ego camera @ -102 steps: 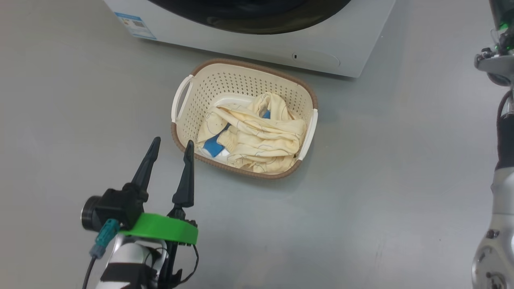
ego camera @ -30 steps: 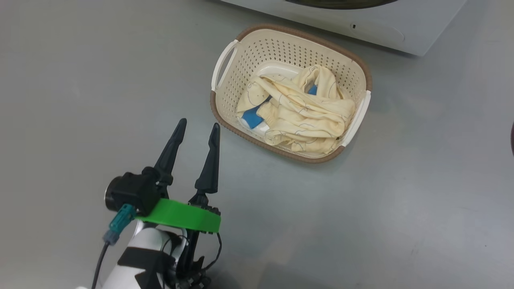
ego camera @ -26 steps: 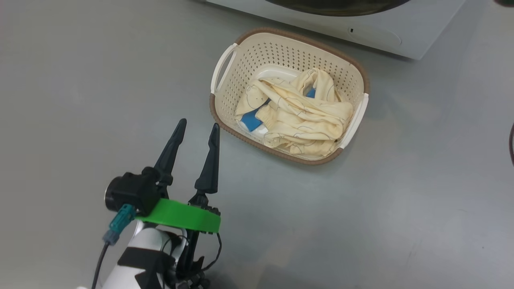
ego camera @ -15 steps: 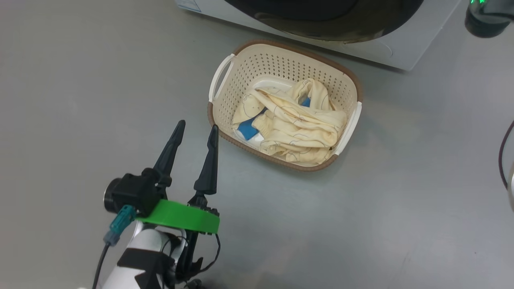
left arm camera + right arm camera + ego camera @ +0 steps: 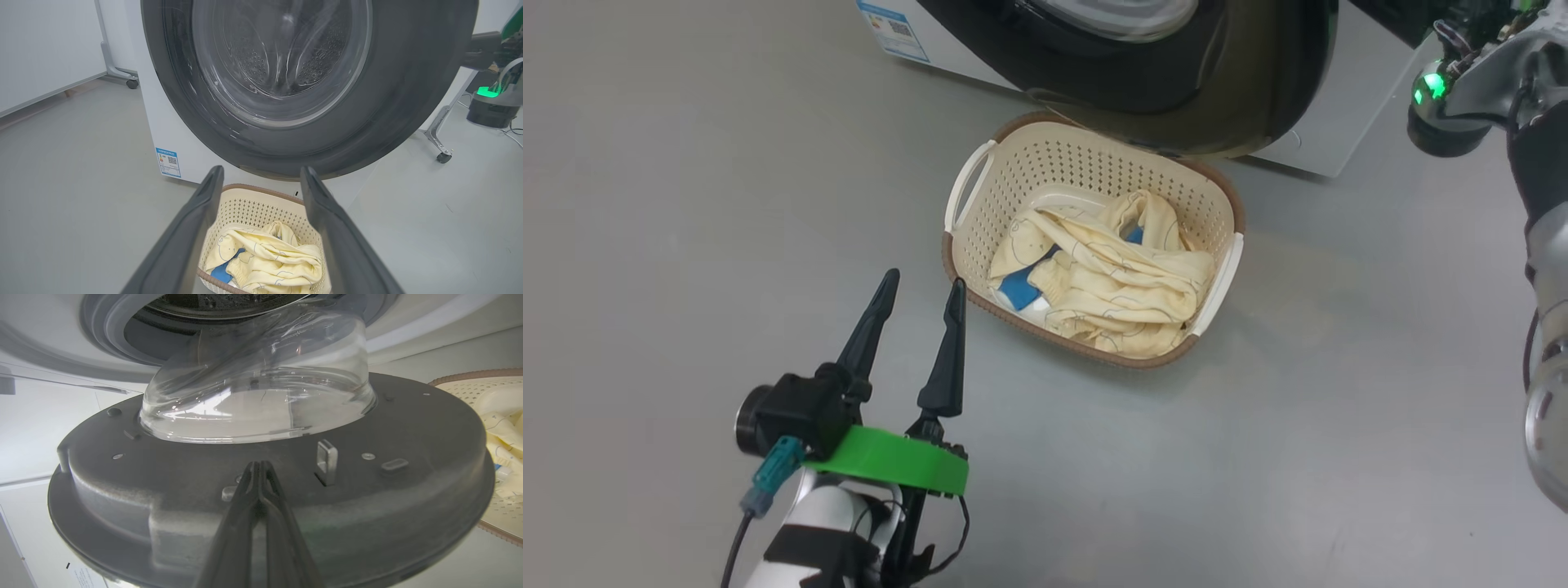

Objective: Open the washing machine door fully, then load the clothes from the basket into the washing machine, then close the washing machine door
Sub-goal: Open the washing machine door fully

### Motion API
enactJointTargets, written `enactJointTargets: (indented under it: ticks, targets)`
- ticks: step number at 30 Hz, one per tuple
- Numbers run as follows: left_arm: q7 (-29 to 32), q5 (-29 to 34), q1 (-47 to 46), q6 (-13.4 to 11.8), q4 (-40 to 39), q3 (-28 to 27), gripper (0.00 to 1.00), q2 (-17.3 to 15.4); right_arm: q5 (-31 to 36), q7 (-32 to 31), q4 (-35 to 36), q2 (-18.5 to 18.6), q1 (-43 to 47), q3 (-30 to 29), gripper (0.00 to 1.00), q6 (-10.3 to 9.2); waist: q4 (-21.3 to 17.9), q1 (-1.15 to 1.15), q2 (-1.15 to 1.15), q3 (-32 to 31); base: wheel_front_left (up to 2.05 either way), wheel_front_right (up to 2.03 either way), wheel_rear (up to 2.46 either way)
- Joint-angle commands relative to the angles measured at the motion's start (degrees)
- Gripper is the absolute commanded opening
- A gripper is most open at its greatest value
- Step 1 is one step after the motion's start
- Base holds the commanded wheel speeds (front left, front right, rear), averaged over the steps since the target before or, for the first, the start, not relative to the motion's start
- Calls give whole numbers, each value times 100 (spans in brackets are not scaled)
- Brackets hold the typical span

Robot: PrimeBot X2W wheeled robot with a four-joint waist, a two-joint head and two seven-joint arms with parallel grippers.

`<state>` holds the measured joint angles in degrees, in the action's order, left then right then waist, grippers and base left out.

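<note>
Washing machine door (image 5: 1176,106): large round door with a wide glossy black rim and a bulging clear glass bowl (image 5: 257,396) at its centre. It was recorded standing partly open from the big white front-loading washing machine (image 5: 1339,98). In the head view its lower rim overhung the far edge of the basket. The washing machine door was judged not yet fully open.

Right gripper (image 5: 258,465): two long dark fingers were pressed together with nothing pinched. The tips were set at the door's grey inner face, just beside the small metal latch hook (image 5: 327,461); contact could not be confirmed. That inner face lay straight ahead along the fingers' long axis. The next outward push was therefore judged to fall to the right arm, which was the nearer one to the door's free edge.

Basket (image 5: 1086,163): small cream-white perforated plastic basket with a brown woven-look rim, placed on the grey floor (image 5: 686,204) just before the machine.

Clothes (image 5: 1111,278): pale cream-yellow soft fabric with thin dark line drawings and blue patches, heaped inside the basket.

Left gripper (image 5: 923,279): the fingers were spread wide and empty. It was held just beside the basket's near left corner, pointed toward basket and door but apart from both.
</note>
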<state>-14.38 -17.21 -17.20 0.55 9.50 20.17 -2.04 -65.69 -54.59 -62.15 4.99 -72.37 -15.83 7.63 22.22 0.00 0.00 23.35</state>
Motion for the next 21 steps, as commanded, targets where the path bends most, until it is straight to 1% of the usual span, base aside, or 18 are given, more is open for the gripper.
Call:
enactJointTargets:
  ticks: [1, 6, 10, 11, 12, 17, 20, 21]
  targets:
    - [-62, 48, 48, 17, -134, -228, 100, -84, -209, -95, 233, -211, -53, 221, 0, -14, -3, 0, 0, -49, 0, 0, 0]
    - [-62, 75, 120, 19, -114, -229, 100, -84, -722, -128, 304, -211, 202, 745, 0, -14, -14, 0, 0, -182, 0, 0, 0]
    - [-62, 99, 188, 22, -106, -249, 100, -84, -1315, -147, 410, -211, 418, 1217, 0, -14, -30, 0, 0, -285, 0, 0, 0]
    - [-62, 105, 203, 23, -104, -252, 100, -84, -1472, -142, 445, -211, 477, 1360, 0, -14, -34, 0, 0, -307, 0, 0, 0]
    - [-62, 116, 225, 28, -105, -257, 100, -84, -1778, -109, 521, -211, 604, 1666, 0, -14, -40, 0, 0, -346, 0, 0, 0]
    - [-62, 133, 254, 30, -108, -234, 100, -84, -2460, 76, 737, -211, 924, 2463, 0, -14, -42, 0, 0, -427, 0, 0, 0]
    - [-62, 119, 247, 19, -119, -196, 100, -84, -2853, 191, 884, -211, 1080, 2904, 0, -14, -33, 0, 0, -448, 0, 0, 0]
    - [-62, 119, 247, 19, -119, -196, 100, -84, -2853, 191, 884, -211, 1080, 2904, 0, -14, -33, 0, 0, -448, 0, 0, 0]
